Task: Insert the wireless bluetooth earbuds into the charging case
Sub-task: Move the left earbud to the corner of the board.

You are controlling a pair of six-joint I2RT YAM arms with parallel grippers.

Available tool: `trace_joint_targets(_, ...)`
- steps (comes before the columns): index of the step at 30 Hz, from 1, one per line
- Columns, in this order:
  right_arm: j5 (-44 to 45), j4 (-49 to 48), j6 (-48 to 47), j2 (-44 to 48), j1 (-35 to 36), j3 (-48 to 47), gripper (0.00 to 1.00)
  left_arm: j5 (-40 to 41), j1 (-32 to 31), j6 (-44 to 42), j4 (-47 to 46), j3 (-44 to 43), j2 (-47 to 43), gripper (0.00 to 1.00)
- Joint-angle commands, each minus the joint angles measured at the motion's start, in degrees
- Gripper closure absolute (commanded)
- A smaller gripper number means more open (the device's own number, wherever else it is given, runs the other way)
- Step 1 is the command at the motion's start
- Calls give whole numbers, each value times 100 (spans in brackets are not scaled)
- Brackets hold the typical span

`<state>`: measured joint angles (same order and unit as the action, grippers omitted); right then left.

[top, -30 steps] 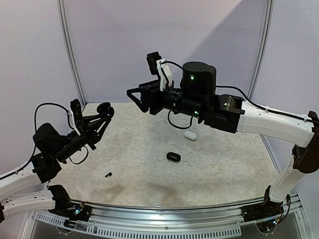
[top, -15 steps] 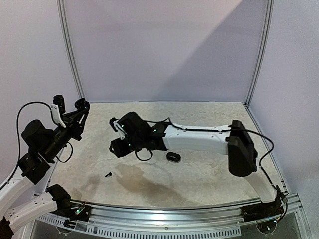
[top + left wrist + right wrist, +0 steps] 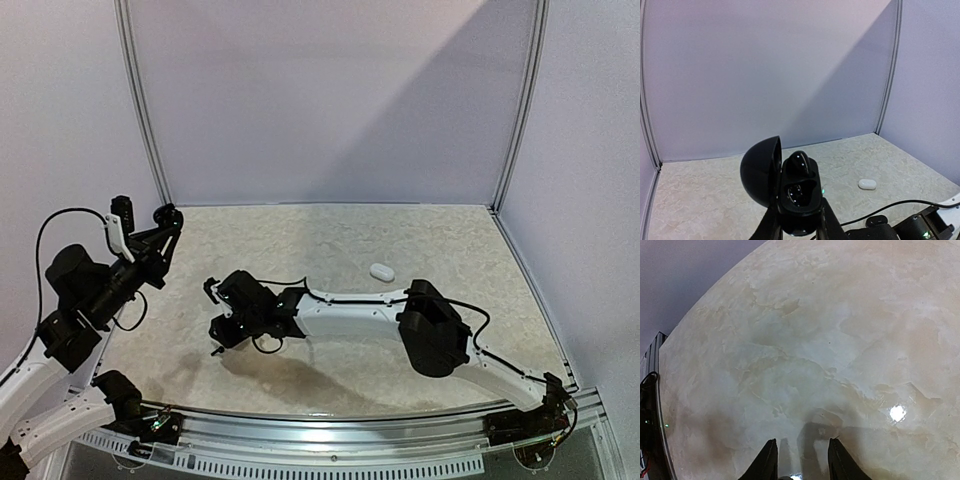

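Charging case (image 3: 790, 195), glossy black, held off the desk (image 3: 840, 340) in left gripper (image 3: 797, 222), which is clamped on its lower body. Lid swung open to one side. One black earbud (image 3: 799, 163) seated in the far well; near well looks dark, contents unclear.

Right gripper (image 3: 799, 460) down low over the desk, left of centre, arm stretched across from the right. Fingers (image 3: 765, 462) parted with a clear gap and nothing plainly between them; a small blur sits at the frame edge between them, not identifiable.

Top view: tiny dark loose earbud (image 3: 214, 351) on the desk right at the right gripper's tips; touching or not, cannot tell.

White case (image 3: 381, 271) shut, lying well apart toward the far right.
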<state>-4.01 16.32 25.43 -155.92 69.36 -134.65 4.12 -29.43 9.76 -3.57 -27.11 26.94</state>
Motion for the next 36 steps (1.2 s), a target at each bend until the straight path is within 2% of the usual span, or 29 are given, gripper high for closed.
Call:
trace_joint_targets(1, -108, 6, -63, -402, 53, -366, 65, -122, 78, 70, -38, 121, 4, 100)
trace_joint_targets(8, -30, 488, -368, -482, 186, -448, 67, -163, 87, 86, -117, 140, 95, 100)
trace_joint_targets(16, 680, 1420, -871, -458, 407, -613, 68, -275, 87, 126, -248, 164, 219, 100)
trace_joint_targets(31, 1074, 1978, -1635, -272, 523, -633, 69, -368, 93, 149, -269, 197, 259, 100)
trace_joint_targets(36, 657, 1866, -1898, -229, 519, -615, 69, -368, 95, 151, -293, 201, 271, 100)
